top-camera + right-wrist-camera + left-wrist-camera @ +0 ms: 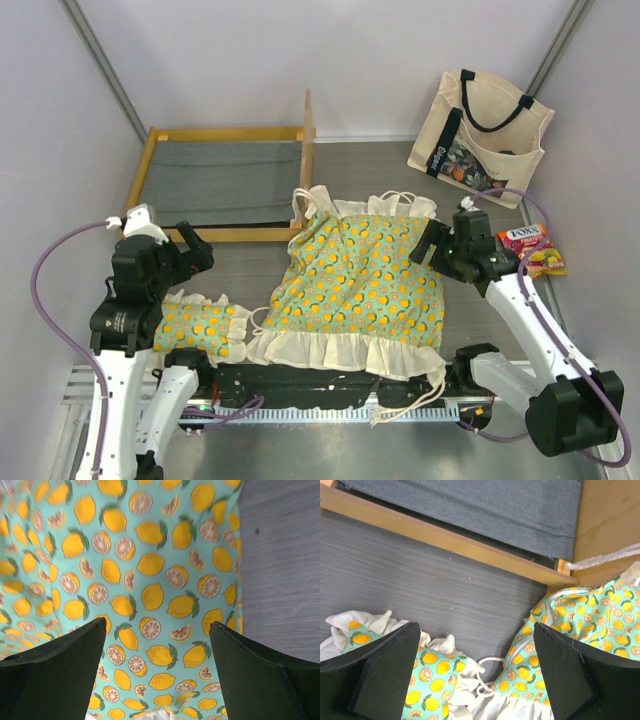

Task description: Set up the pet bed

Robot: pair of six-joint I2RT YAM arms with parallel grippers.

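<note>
The cushion lies flat mid-worktop, beneath the spread, empty right fingers. The left fingers (also spread, empty) hover beside its left edge, near the frame at back-left. Grey woodgrain surface, pale walls.

Bed frame: light wood, grey base, flat at the far-left of the table, headboard upright on its right end. Mattress cushion: green, citrus print, cream ruffles, white ties. I see it lying flat mid-table, outside the frame, its far-left corner touching the frame's near-right corner.
</note>
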